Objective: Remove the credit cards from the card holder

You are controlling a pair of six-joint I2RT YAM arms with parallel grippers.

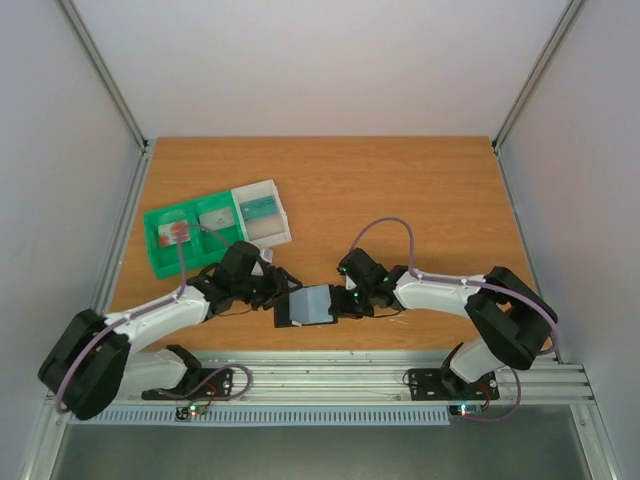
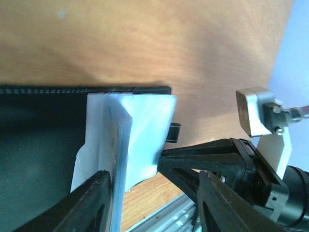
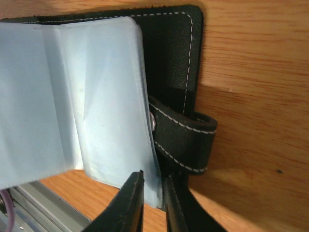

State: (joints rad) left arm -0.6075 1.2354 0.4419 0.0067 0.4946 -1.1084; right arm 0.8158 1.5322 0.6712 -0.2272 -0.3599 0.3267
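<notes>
The black card holder (image 1: pixel 310 305) lies open on the table between my two grippers, its pale blue-grey pockets (image 3: pixel 96 96) facing up and its snap tab (image 3: pixel 186 140) on the right edge. My right gripper (image 3: pixel 153 176) is slightly open at the outer edge of a pocket leaf. My left gripper (image 2: pixel 155 176) is open, and a pale leaf (image 2: pixel 140 130) stands up beside its left finger (image 2: pixel 91 203). I cannot tell whether a card is in the pockets. Credit cards lie in the green tray: a red-blotched one (image 1: pixel 175 232) and a pale one (image 1: pixel 214 218). A teal one (image 1: pixel 260 207) lies in the clear box.
The green compartment tray (image 1: pixel 160 265) and the clear-white box (image 1: pixel 282 222) sit at the back left. An aluminium rail (image 1: pixel 330 375) runs along the near table edge. Enclosure walls close in the left, right and far sides.
</notes>
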